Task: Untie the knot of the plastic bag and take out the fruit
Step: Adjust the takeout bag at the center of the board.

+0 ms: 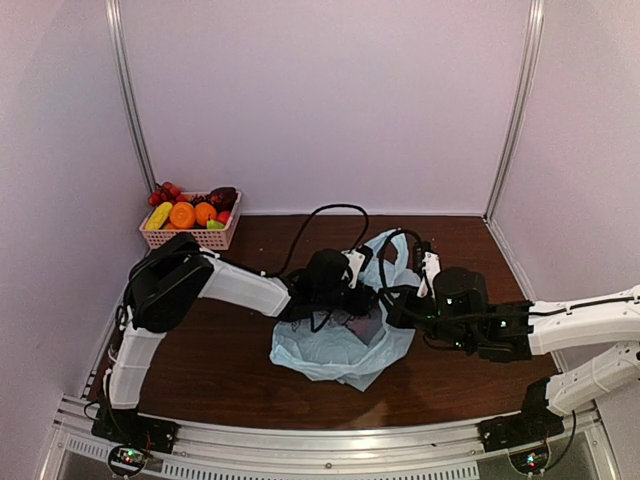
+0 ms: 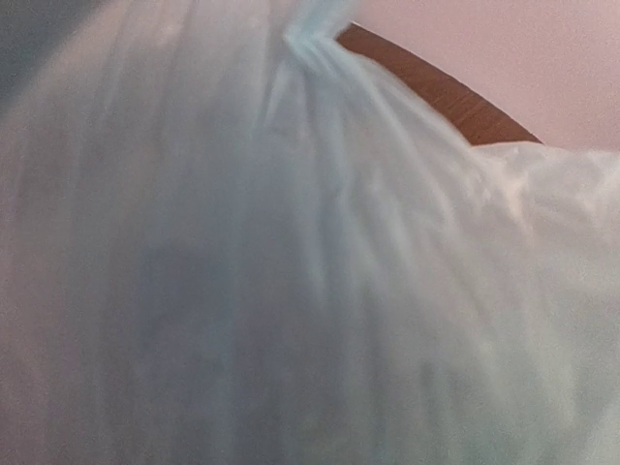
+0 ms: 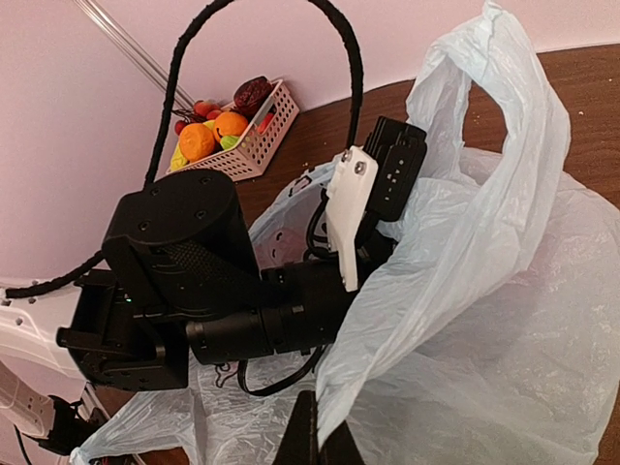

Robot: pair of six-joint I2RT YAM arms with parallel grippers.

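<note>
Right gripper (image 3: 312, 441): clamped tight on a fold of the plastic bag (image 1: 335, 352), high on the bag's right side.
Plastic bag: slumped mid-table between the two arms, with one handle loop standing upright.
Left gripper (image 3: 373, 208): its head sits at the bag's mouth, entering from the left. The fingertips are buried in plastic, so how wide they stand cannot be told.
Knot (image 2: 308, 44): none in view; the film at the top of the left wrist view is only gathered by the right gripper's pinch.
Step in hand: most likely reaching into the open bag for an item, the right arm holding the bag open and the left reaching in.
Next move: calls for closing the left gripper on the item inside the bag and a gentle lift out, since thin film may tear.
Fruit (image 1: 185, 212): the only pieces in view are heaped in the pink basket (image 1: 215, 238) at the far-left corner, well apart from the bag. A dark shape inside the bag cannot be identified.
Room: there is bare table (image 1: 220, 370) left of the bag and toward the near rail. A black cable (image 1: 335, 208) arches near the handle loop and could snag.
</note>
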